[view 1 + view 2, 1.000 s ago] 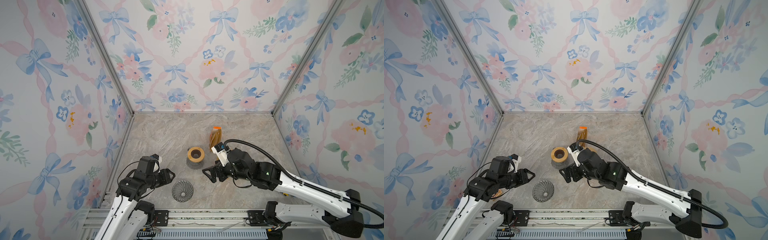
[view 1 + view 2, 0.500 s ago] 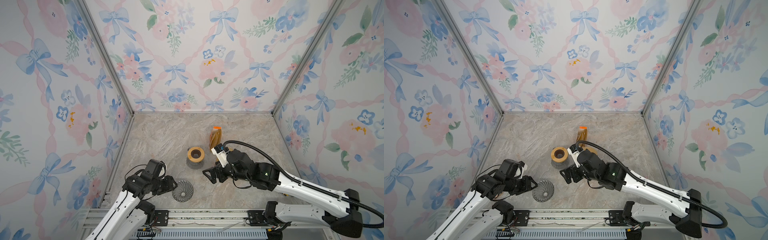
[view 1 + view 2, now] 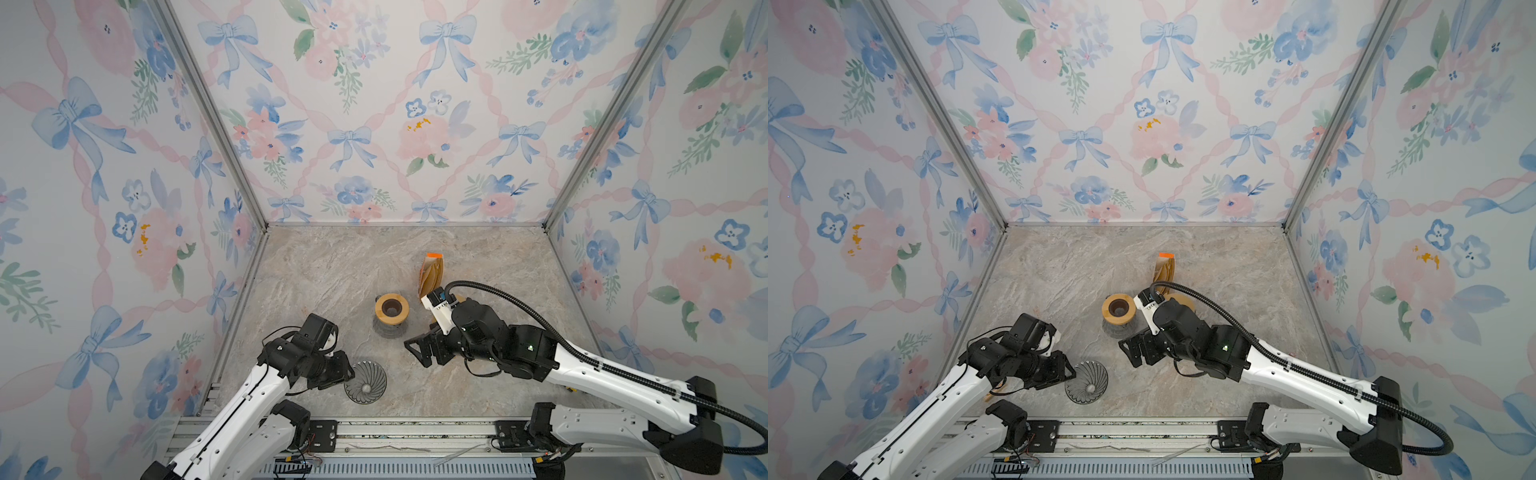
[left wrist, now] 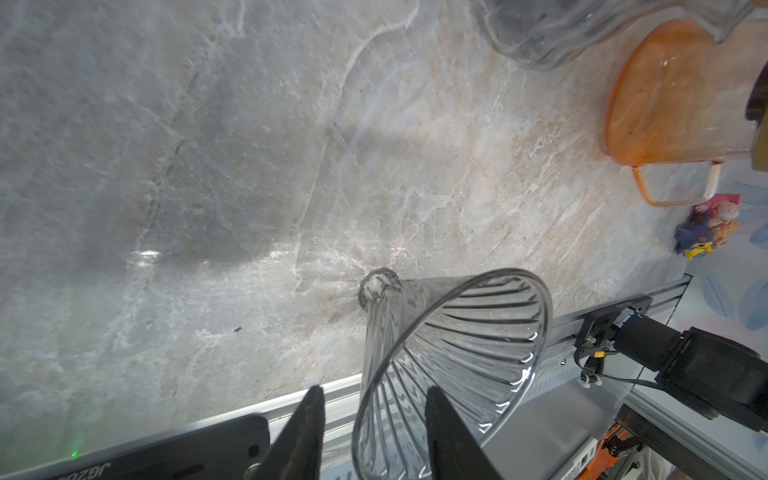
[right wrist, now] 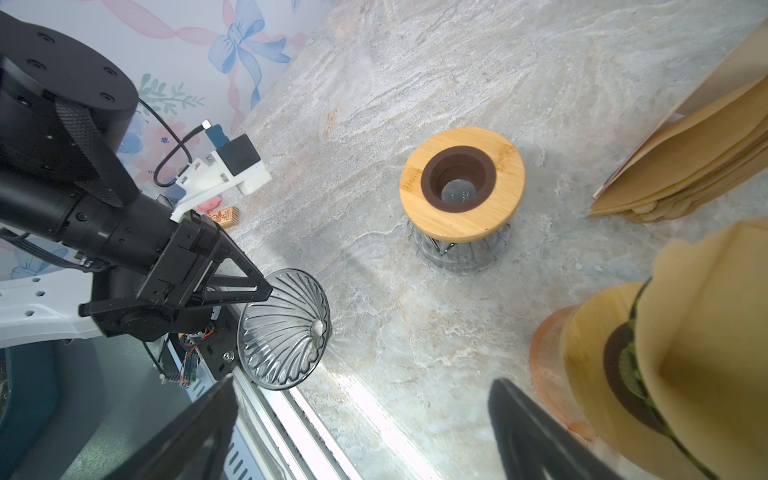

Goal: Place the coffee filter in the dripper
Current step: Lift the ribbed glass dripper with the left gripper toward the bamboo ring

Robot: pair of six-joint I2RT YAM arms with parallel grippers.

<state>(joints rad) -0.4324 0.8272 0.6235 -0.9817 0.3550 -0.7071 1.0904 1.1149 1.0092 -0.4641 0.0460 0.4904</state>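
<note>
The dripper (image 3: 365, 382) (image 3: 1086, 381) (image 5: 282, 332) is a clear ribbed glass cone near the table's front edge. It stands upright, with its narrow tip (image 4: 378, 286) on the marble. My left gripper (image 3: 347, 372) (image 3: 1068, 372) (image 4: 374, 390) straddles its rim, one finger outside and one inside. A gap still shows beside the glass. Brown paper coffee filters (image 3: 432, 272) (image 3: 1167, 268) (image 5: 685, 166) stand stacked in a holder at the back. My right gripper (image 3: 417, 353) (image 3: 1129, 353) (image 5: 361, 399) hangs wide open and empty over the mid-table.
A wooden ring with a dark centre sits on a glass carafe (image 3: 391, 308) (image 3: 1119, 308) (image 5: 461, 183) mid-table. An orange glass mug (image 4: 673, 95) (image 5: 548, 361) stands by the right arm. The metal rail (image 3: 415, 428) runs along the front edge, right beside the dripper.
My left arm has come down to the dripper. Its jaws have narrowed around the rim. The right arm has stayed still.
</note>
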